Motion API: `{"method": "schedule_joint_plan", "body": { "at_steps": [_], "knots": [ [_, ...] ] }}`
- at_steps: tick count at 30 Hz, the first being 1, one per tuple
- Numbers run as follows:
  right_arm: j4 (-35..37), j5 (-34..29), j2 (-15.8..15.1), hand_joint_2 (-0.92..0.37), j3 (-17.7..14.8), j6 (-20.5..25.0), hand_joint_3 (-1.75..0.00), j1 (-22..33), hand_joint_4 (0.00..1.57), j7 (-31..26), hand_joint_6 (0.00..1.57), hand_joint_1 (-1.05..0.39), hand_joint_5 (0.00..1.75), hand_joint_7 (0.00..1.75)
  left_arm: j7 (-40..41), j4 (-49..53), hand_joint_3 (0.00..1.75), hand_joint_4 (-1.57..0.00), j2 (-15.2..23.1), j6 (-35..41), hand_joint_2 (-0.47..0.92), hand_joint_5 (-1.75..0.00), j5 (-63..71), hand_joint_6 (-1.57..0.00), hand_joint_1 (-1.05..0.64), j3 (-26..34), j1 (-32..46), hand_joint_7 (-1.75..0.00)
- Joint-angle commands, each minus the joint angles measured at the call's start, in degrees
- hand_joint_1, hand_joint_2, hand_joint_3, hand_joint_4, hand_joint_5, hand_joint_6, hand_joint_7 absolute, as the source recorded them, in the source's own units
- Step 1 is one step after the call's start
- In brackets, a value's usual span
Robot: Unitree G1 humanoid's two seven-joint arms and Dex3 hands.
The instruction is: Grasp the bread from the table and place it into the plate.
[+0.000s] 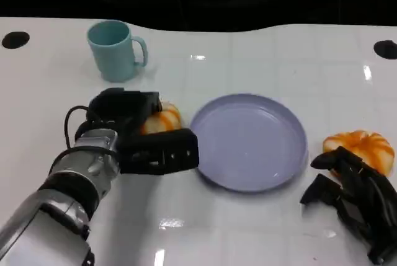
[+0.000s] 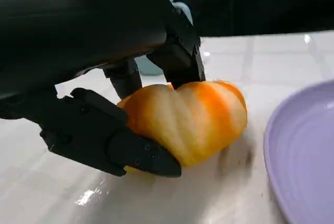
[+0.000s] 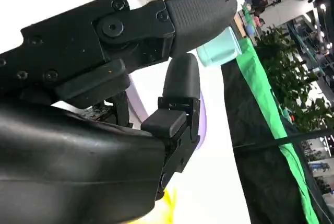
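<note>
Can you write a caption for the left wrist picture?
Left robot hand grips bread beside the plate.

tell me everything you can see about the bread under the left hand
The bread is a rounded, lobed bun, pale golden with deeper orange stripes and a smooth, glossy crust. It sits on the white table just left of the lilac plate, not touching it. The left hand grips it, black fingers wrapped under and over it.

A: Colours at centre? B: Lavender plate on a glossy white table; orange-and-cream striped bread at centre left. A: Upper left? B: Pale teal mug.
</note>
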Motion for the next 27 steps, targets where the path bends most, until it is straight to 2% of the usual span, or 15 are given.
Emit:
{"method": "schedule_joint_plan", "body": {
  "at_steps": [1, 5, 7, 10, 13, 16, 18, 22, 24, 27],
  "knots": [
    [0.6, -0.7, -0.7, -0.92, 0.1, 0.3, -0.18, 0.8, 0.68, -1.1, 0.64, -0.56, 1.55, 1.22, 4.5, -1.0, 0.35, -0.81, -0.2, 0.0, 0.92, -1.75, -3.3, -0.53, -0.17, 3.1, -0.6, -1.73],
    [0.1, -0.3, -0.5, -0.92, 0.0, 1.1, -0.19, 1.0, 0.67, -1.1, 0.64, -0.55, 1.55, 1.21, 6.1, -2.4, 0.43, -0.84, -0.6, -1.5, 0.91, -1.75, -4.7, -0.56, -0.17, 4.4, -1.2, -1.75],
    [0.1, -0.2, -0.5, -0.92, 0.1, 1.0, -0.2, 1.0, 0.65, -0.8, 0.62, -0.54, 1.56, 1.22, 6.8, -3.2, 0.77, -0.85, -0.6, -3.0, 0.74, -1.75, -5.0, -0.6, -0.15, 4.7, -1.3, -1.75],
    [-0.6, -0.4, -0.6, -0.92, 0.3, 1.1, -0.21, 1.4, 0.63, -0.6, 0.6, -0.54, 1.58, 1.24, 6.6, -4.9, 0.98, -0.86, -0.7, -6.0, 0.62, -1.75, -4.7, -0.63, -0.15, 4.4, -1.6, -1.75],
    [-0.4, -0.8, -0.7, -0.92, 0.3, 0.8, -0.21, 1.3, 0.63, -1.0, 0.6, -0.54, 1.58, 1.25, 5.9, -6.9, 0.98, -0.85, -1.1, -9.1, 0.57, -1.75, -4.4, -0.62, -0.15, 4.0, -2.0, -1.75],
    [0.0, -0.7, -0.7, -0.92, 0.2, 1.5, -0.21, 0.8, 0.65, -1.3, 0.62, -0.55, 1.57, 1.26, 3.9, -8.5, 0.93, -0.84, -1.6, -11.9, 0.59, -1.75, -4.3, -0.61, -0.16, 3.4, -2.7, -1.69],
    [0.0, -0.5, -0.6, -0.92, 0.1, 1.8, -0.2, 0.6, 0.65, -1.1, 0.61, -0.54, 1.57, 1.26, 3.1, -9.1, 1.0, -0.84, -2.0, -13.7, 0.58, -1.75, -4.7, -0.63, -0.13, 3.4, -2.9, -1.73],
    [0.4, -0.9, -0.6, -0.92, 0.1, 1.0, -0.2, 0.6, 0.65, -1.3, 0.61, -0.54, 1.56, 1.26, 0.8, -9.4, 1.03, -0.84, -2.9, -14.9, 0.57, -1.75, -5.4, -0.63, -0.12, 3.9, -3.5, -1.75],
    [0.9, -1.4, -0.5, -0.92, 0.2, -0.3, -0.21, 0.5, 0.67, -1.5, 0.61, -0.55, 1.57, 1.27, -1.9, -9.9, 1.12, -0.86, -3.9, -15.7, 0.49, -1.75, -6.3, -0.67, -0.12, 4.1, -4.2, -1.75],
    [1.5, -1.1, -0.7, -0.92, 0.2, -0.2, -0.22, 0.2, 0.68, -0.8, 0.62, -0.55, 1.57, 1.27, -4.4, -9.9, 1.14, -0.87, -5.2, -14.5, 0.46, -1.75, -6.5, -0.68, -0.12, 3.7, -5.1, -1.75]
  ]
}}
